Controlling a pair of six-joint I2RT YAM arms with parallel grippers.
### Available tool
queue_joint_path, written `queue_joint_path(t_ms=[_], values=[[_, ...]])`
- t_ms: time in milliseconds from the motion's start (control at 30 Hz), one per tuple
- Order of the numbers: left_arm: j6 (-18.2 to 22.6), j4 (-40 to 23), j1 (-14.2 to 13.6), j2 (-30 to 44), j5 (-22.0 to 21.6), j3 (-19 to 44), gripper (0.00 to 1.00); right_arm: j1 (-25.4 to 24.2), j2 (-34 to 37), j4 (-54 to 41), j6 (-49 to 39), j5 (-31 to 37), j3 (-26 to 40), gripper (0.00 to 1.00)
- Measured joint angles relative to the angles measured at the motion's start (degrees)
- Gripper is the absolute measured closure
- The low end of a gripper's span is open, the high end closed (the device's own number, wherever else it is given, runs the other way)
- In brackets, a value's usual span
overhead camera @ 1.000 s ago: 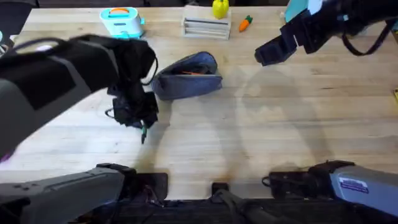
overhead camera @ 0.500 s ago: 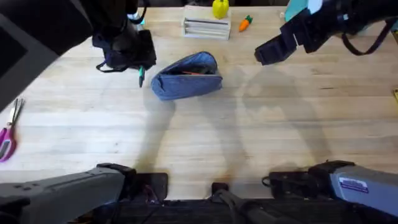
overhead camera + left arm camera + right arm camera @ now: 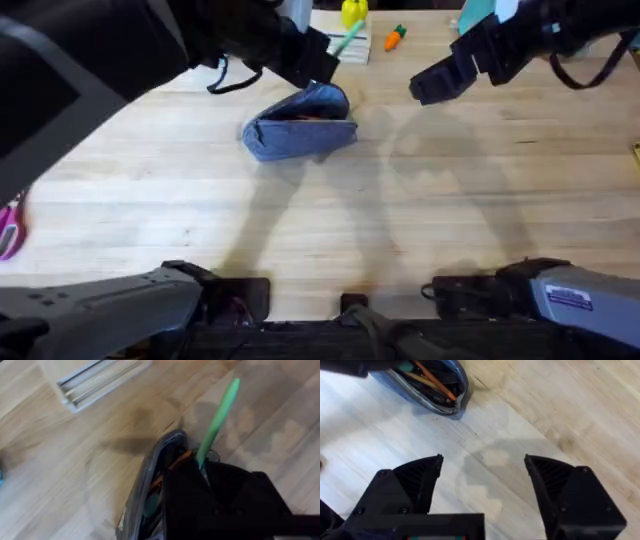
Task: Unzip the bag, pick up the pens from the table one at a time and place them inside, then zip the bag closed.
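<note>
The grey-blue bag [image 3: 300, 128] lies unzipped on the table [image 3: 420, 200], left of centre and toward the back. Its mouth gapes, with orange pens [image 3: 432, 381] inside the bag [image 3: 427, 390]. My left gripper [image 3: 325, 62] hovers just behind and above the bag, shut on a green pen [image 3: 348, 38]. In the left wrist view the green pen [image 3: 217, 420] sticks out from the gripper [image 3: 202, 472] over bare wood beside the bag's open mouth [image 3: 150, 485]. My right gripper [image 3: 435, 85] hangs open to the right of the bag, its fingers [image 3: 415, 485] wide apart over bare wood.
A slatted wooden rack [image 3: 355, 48], a yellow toy [image 3: 353, 12] and an orange toy carrot [image 3: 396, 36] stand along the back edge. Pink-handled scissors [image 3: 8, 232] lie at the far left. The table's front and right parts are bare wood.
My left arm swung from the front left to the back, carrying the green pen up behind the bag. The right arm and the bag stayed still.
</note>
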Motion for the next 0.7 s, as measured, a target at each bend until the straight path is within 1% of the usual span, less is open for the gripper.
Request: queue_joint_path(t_ms=[67,133,233,300,400,567,633,700], values=[[3.3,0.1,0.0,1.2,3.7,0.0,0.955,0.0,0.0,0.0,0.0,0.0,0.0,0.005],[6.1,0.1,0.0,2.8,6.0,0.0,0.956,0.0,0.0,-0.1,0.0,0.0,0.0,0.005],[9.7,0.2,0.0,6.1,7.9,0.0,0.956,0.0,0.0,-0.1,0.0,0.0,0.0,0.005],[12.1,0.2,0.0,8.6,8.1,0.0,0.957,0.0,0.0,-0.1,0.0,0.0,0.0,0.004],[14.1,0.1,0.0,11.2,6.1,0.0,0.958,0.0,0.0,-0.1,0.0,0.0,0.0,0.004],[15.7,-2.0,0.1,12.3,-0.5,0.0,0.959,0.0,0.0,-0.1,0.0,0.0,0.0,0.004],[16.8,-4.7,0.1,12.3,-2.7,0.1,0.958,0.0,0.0,-0.1,0.0,0.0,0.0,0.004],[18.3,-9.1,0.2,12.3,-3.9,0.1,0.958,0.0,0.0,-0.1,0.0,0.0,0.0,0.004]])
